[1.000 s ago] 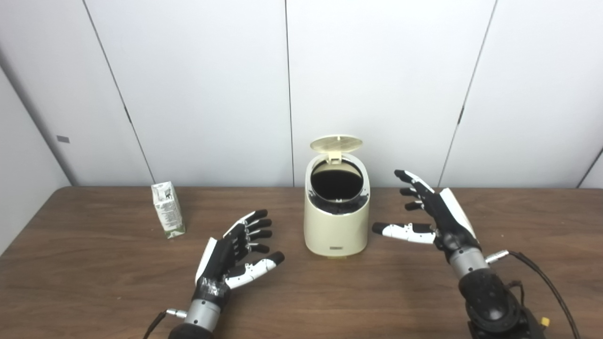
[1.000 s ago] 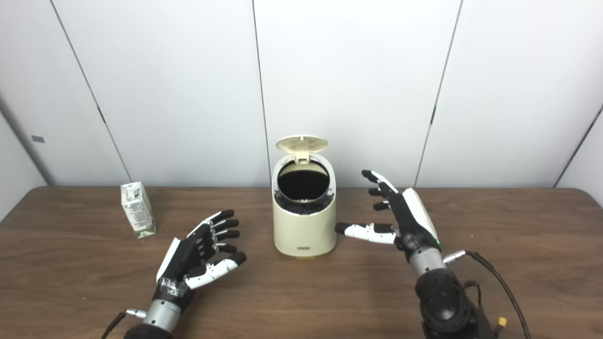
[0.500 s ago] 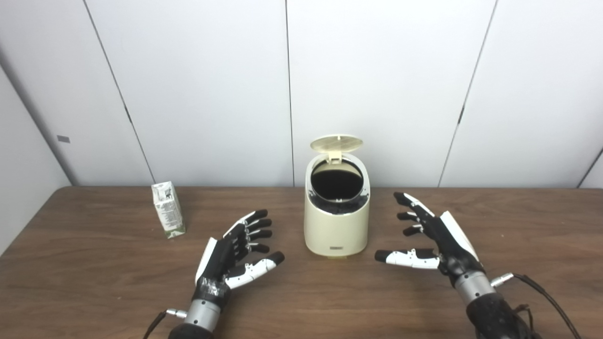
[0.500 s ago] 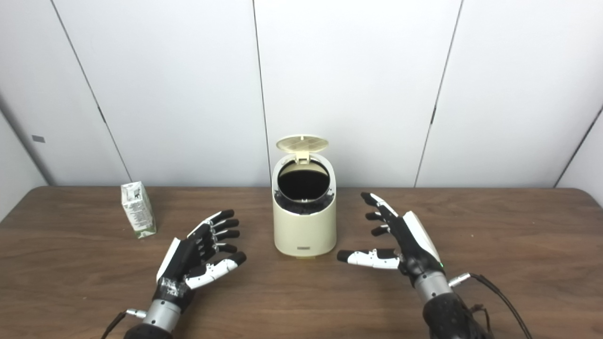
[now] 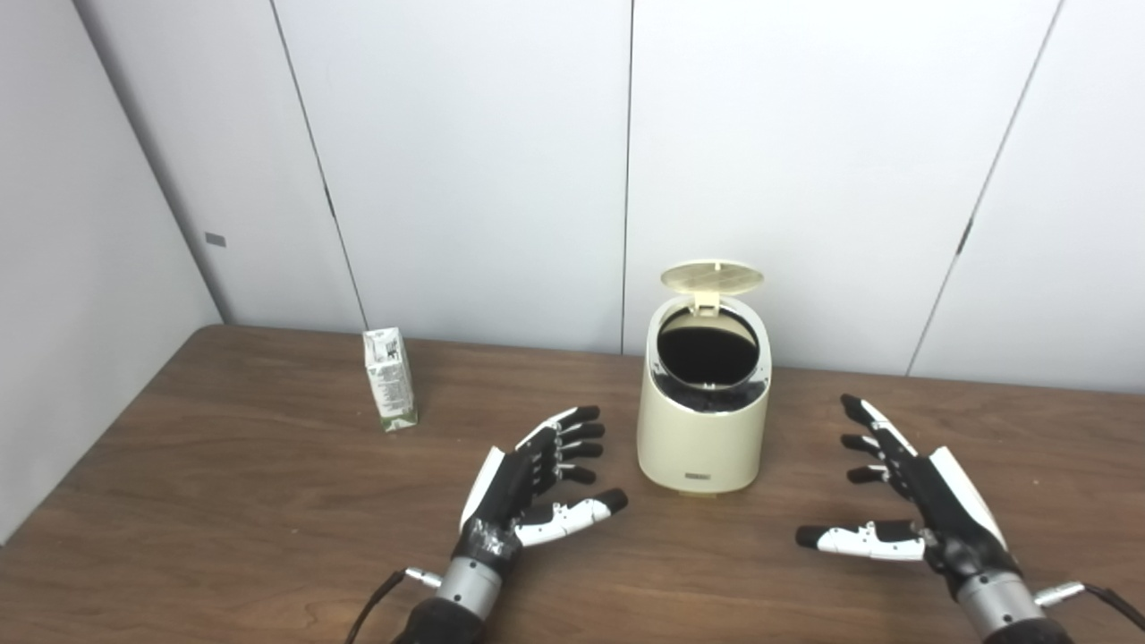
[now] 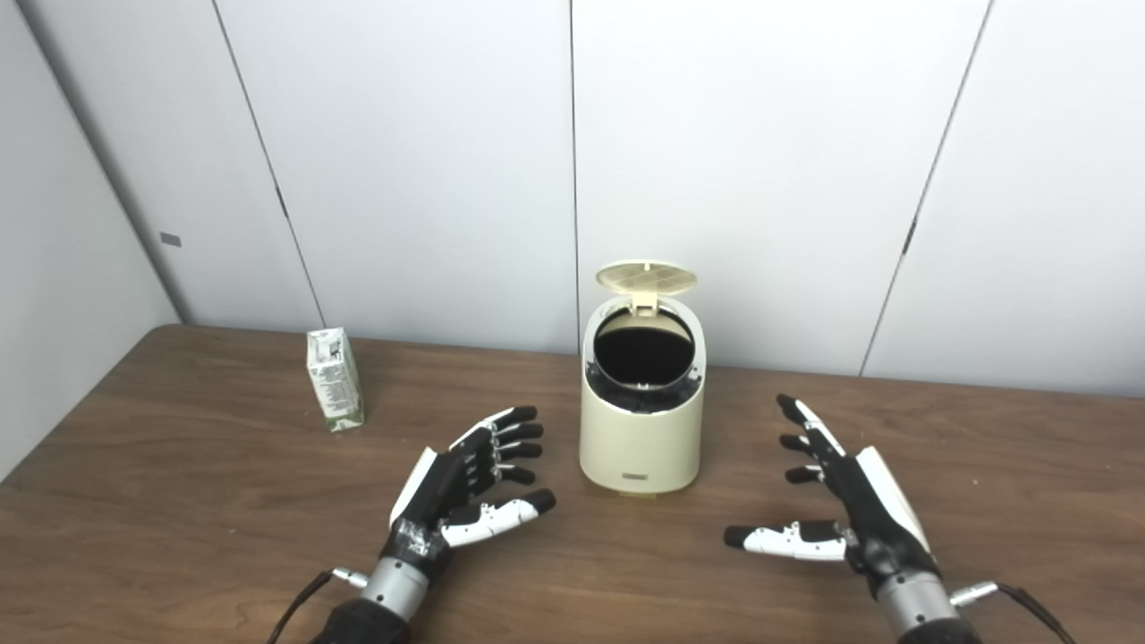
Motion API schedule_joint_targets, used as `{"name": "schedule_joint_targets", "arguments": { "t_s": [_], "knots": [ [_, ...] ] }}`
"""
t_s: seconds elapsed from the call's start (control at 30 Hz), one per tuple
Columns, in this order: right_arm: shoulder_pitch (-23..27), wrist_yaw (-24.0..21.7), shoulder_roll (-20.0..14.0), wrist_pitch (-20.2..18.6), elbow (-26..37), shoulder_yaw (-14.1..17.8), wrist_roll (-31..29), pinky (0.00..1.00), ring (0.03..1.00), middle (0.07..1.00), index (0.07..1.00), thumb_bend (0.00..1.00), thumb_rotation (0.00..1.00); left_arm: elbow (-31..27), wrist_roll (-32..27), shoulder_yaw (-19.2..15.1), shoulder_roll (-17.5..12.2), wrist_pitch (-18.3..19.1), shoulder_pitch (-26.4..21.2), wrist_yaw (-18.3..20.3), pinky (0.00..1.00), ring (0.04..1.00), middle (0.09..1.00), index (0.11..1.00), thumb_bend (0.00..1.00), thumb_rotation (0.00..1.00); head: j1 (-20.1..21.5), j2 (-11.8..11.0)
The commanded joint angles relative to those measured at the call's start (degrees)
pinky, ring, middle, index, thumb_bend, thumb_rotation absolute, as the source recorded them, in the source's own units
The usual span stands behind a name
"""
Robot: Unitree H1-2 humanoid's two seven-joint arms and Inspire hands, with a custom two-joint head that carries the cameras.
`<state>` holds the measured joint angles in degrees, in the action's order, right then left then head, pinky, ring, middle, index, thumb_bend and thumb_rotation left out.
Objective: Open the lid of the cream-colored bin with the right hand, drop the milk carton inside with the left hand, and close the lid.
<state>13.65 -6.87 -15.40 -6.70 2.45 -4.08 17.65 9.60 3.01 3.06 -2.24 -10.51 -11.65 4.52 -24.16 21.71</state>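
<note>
Milk carton [image 5: 389,378]: small white-and-green box, upright on the dark wood-grain bench [image 5: 224,501], far left and near the back wall. Nothing touches it; well apart from both hands.

Left hand [image 5: 528,483]: hovers low over the bench between carton and bin, palm turned inward, fingers spread, holding nothing. Pose matches the earlier frames; its apparent shift is the head camera panning left, since wall seams, carton and bin all slide right together.

Cream-colored bin [image 5: 704,420]: rounded plastic body at bench centre. Its round hinged lid [image 5: 712,277] stands up at the back and the dark mouth is exposed. Interior too dark to tell what lies inside.

Right hand [image 5: 912,501]: fingers splayed wide, empty, thumb pointing toward the bin. Over the last second it has dropped and drawn back toward the robot, from beside the bin's upper body to low over the bench, now clear of the bin.

Reading: the lid-opening step looks finished and the right hand is retiring. The pan toward the carton suggests the left-hand pickup is next. Carton not yet grasped; drop and lid closing remain.
</note>
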Motion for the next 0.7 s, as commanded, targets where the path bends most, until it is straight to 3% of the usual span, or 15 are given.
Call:
{"name": "schedule_joint_targets", "arguments": {
  "t_s": [0.0, 0.17, 0.33, 0.5, 0.67],
  "knots": [
    [1.7, -0.1, -0.8, 0.8, 1.6, 0.8, -1.3, 0.73, 0.875, 0.961, 0.966, 0.77, 0.15, 0.2, 0.0, -0.6, 0.4, -3.3, -1.6, -1.5, 0.62, 0.755, 0.813, 0.833, 0.77, 0.23, -0.2, -0.2],
    [2.4, 0.4, -0.6, 1.6, 1.3, 1.1, -1.7, 0.7, 0.849, 0.945, 0.95, 0.78, 0.1, -3.8, -0.2, -3.0, -0.6, -3.9, -0.6, -2.7, 0.61, 0.727, 0.796, 0.819, 0.77, 0.22, -0.6, -0.3],
    [2.9, 0.4, -1.2, 2.9, 0.7, 1.0, -1.3, 0.66, 0.836, 0.936, 0.939, 0.78, 0.07, -9.3, 3.0, -6.7, -4.6, -2.1, 0.3, -4.9, 0.47, 0.548, 0.603, 0.767, 0.78, 0.23, -1.2, -0.6],
    [3.4, 0.6, -2.1, 2.8, 0.9, -0.3, 1.6, 0.63, 0.834, 0.921, 0.932, 0.82, 0.24, -12.8, 3.3, -10.1, -9.1, 1.1, 0.0, -4.8, 0.53, 0.602, 0.653, 0.763, 0.78, 0.21, -1.4, -0.4],
    [3.6, 0.7, -2.2, 1.9, 1.4, -1.2, 3.9, 0.61, 0.811, 0.908, 0.929, 0.82, 0.28, -13.3, 1.0, -12.9, -13.8, 2.4, -1.8, -3.7, 0.56, 0.647, 0.694, 0.769, 0.76, 0.14, -1.4, -0.2]
  ]
}}
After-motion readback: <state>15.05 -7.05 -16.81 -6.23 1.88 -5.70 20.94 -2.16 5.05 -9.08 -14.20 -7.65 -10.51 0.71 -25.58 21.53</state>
